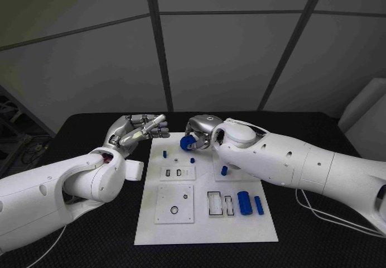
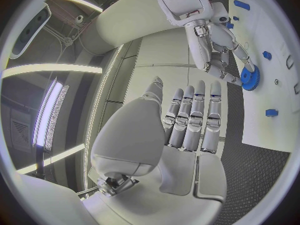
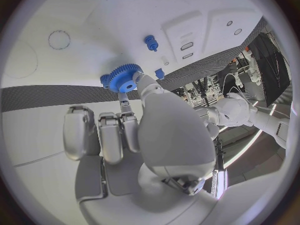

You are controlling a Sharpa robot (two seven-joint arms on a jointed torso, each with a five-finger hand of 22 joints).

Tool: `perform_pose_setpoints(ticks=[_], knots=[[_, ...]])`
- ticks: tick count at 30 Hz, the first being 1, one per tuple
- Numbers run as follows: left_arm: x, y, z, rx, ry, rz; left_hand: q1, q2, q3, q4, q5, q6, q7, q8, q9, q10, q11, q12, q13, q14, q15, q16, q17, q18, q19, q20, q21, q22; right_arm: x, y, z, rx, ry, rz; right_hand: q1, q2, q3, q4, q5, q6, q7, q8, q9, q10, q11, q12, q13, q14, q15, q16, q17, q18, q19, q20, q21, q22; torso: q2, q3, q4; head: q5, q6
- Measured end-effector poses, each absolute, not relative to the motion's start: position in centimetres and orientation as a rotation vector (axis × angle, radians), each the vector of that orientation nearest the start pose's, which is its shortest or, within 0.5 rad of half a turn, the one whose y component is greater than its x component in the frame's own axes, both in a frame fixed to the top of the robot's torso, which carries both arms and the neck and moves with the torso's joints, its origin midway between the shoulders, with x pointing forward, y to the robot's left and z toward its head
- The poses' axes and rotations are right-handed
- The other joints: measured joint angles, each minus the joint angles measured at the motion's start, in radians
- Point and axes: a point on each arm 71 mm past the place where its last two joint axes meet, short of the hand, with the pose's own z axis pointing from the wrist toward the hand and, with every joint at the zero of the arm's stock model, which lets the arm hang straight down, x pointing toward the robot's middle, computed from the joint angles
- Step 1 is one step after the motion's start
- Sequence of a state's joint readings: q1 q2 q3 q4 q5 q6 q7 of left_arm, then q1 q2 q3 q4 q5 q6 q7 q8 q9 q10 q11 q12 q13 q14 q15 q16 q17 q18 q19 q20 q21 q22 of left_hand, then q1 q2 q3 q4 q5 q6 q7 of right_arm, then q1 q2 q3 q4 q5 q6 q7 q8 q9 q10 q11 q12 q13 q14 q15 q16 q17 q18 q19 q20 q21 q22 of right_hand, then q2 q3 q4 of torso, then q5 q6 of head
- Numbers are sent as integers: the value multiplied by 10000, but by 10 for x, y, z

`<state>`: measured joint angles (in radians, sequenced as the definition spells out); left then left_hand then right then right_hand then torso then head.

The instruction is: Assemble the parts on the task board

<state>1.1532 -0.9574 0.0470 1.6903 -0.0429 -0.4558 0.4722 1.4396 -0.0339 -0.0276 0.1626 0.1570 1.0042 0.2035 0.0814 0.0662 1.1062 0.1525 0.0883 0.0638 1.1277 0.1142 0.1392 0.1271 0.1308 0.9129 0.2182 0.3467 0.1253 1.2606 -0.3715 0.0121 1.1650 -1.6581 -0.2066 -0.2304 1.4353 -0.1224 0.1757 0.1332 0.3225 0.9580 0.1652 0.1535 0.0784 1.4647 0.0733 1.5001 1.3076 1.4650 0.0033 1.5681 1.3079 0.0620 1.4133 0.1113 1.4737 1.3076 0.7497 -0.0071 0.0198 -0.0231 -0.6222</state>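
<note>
My right hand (image 1: 206,130) pinches a blue gear (image 1: 187,143) above the far end of the white task board (image 1: 205,226). The right wrist view shows the gear (image 3: 122,78) at the fingertips of that hand (image 3: 137,130), just over the board (image 3: 94,20). Beside the board's far left corner my left hand (image 1: 138,129) is raised, holding nothing. Its fingers (image 2: 190,117) lie straight and side by side in the left wrist view, which also shows the right hand (image 2: 212,40) with the gear (image 2: 250,78).
Small blue pegs (image 1: 165,153) (image 1: 223,170) stand on the board's far half. Two blue cylinders (image 1: 244,202) (image 1: 258,205) lie at the near right beside rectangular slots (image 1: 216,204). A square plate with a black ring (image 1: 174,210) sits near left. Black table (image 1: 96,245) surrounds the board.
</note>
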Motion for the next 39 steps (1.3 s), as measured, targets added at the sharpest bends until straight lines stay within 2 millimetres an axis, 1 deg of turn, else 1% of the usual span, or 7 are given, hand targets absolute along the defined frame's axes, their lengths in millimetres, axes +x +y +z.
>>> perform_pose_setpoints(ticks=[6,14,21,28,32,36,39], knots=[[463,225,-149,-10638,12491,-15298,0,0,0,0,0,0,0,0,0,0,0,0,0,0,0,0,0,0,0,0,0,0,544,-52,-155,-3558,16074,5288,-185,-78,15,12,1,-176,51,-136,-59,3,74,-18,0,34,42,0,0,1,-35,34,0,-1,-3,2,-2,0,-7],[463,226,-149,-10640,12491,-15296,0,0,0,0,0,0,0,0,0,0,0,0,0,0,0,1,0,0,0,0,0,1,545,-53,-157,-3612,16209,5187,-498,-207,-104,131,-99,-782,160,-647,-113,1,145,-99,0,0,146,0,-1,1,-43,130,0,-1,-3,3,-7,1,5],[463,226,-149,-10641,12493,-15296,0,0,0,0,0,0,0,0,0,0,0,-51,0,0,0,-55,0,0,0,0,0,-16,545,-54,-158,-3629,16351,5147,-916,-141,-257,423,-84,-795,173,-675,-61,38,181,-99,0,0,146,0,-2,1,-52,192,0,-1,-3,4,-7,7,4],[463,226,-149,-10643,12497,-15293,0,0,0,0,0,0,0,0,0,0,0,-51,0,0,0,-55,0,0,0,0,0,-15,545,-57,-159,-3554,16501,5121,-1473,135,-247,880,640,-560,154,-675,-10,38,181,-98,0,0,146,0,-3,2,-52,192,0,-1,-3,6,-7,1,-3],[463,226,-149,-10646,12496,-15284,0,0,0,0,0,0,0,0,0,0,0,-51,0,0,0,-55,0,0,0,0,0,-14,543,-67,-157,-3299,16262,5268,-1473,135,-248,880,723,-490,151,-675,4,38,180,-46,0,0,146,0,-3,1,-17,227,0,-2,-3,12,-12,-13,6],[463,227,-149,-10650,12493,-15269,0,0,0,0,0,0,0,0,0,0,0,-51,0,0,0,-55,0,1,0,0,-39,-14,540,-86,-151,-2864,15739,5642,-1286,-51,-161,724,410,-441,129,-681,3,38,180,-18,-1,0,145,0,-3,1,-17,227,0,-2,-10,18,-35,-9,15],[464,228,-149,-10655,12482,-15239,0,0,0,0,0,0,0,0,0,0,0,-51,0,0,0,-55,0,1,0,0,-39,-14,534,-109,-145,-2451,15369,6086,-1056,-112,-122,576,169,-441,129,-727,3,38,180,-18,-1,0,145,0,-3,1,-17,226,0,-2,-15,17,-51,-7,36]])
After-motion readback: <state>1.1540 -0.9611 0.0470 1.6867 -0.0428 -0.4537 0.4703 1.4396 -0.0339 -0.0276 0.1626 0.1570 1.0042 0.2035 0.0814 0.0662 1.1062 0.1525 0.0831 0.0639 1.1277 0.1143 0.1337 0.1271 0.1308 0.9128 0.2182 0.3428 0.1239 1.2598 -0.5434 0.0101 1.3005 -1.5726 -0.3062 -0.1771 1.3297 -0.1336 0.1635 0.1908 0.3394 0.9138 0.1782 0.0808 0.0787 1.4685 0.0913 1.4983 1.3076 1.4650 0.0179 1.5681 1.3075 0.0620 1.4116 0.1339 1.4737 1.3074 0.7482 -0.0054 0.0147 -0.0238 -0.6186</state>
